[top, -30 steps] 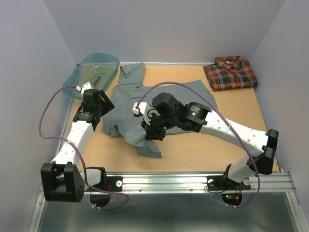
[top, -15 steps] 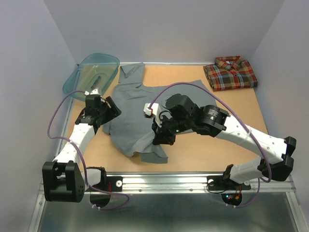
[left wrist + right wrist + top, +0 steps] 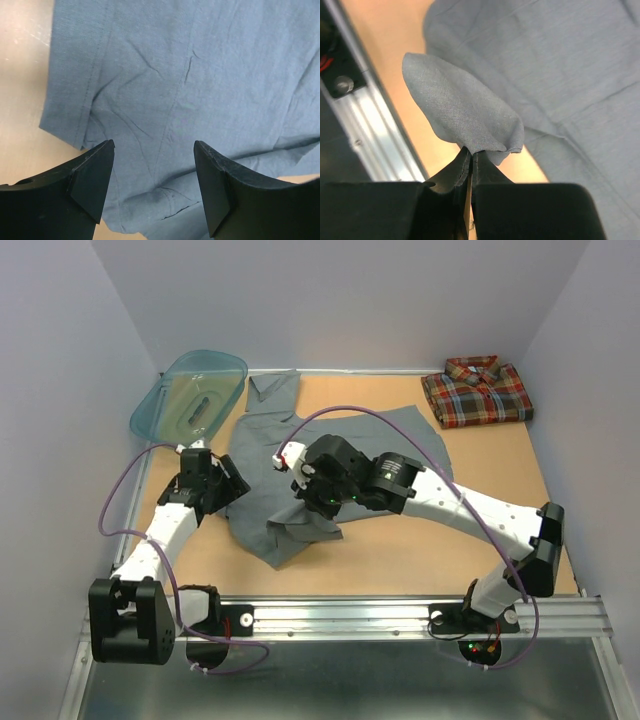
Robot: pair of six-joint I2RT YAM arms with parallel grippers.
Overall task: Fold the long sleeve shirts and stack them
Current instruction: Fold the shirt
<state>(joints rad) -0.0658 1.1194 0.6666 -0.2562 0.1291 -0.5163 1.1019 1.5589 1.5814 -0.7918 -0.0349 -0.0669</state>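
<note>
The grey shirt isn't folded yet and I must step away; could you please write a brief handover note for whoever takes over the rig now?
Right gripper: shut on a pinch of the grey shirt, raised above the table.
Left gripper: open, over the grey shirt's edge, holding nothing.
Plaid shirt: folded, at the far right corner.
Done: plaid shirt folded.
Left: fold the grey shirt, which lies spread and rumpled, then stack the two.

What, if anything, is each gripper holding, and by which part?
The right gripper pinches the grey shirt by a raised fold at its near edge. The left gripper, open above it, holds nothing.
</note>
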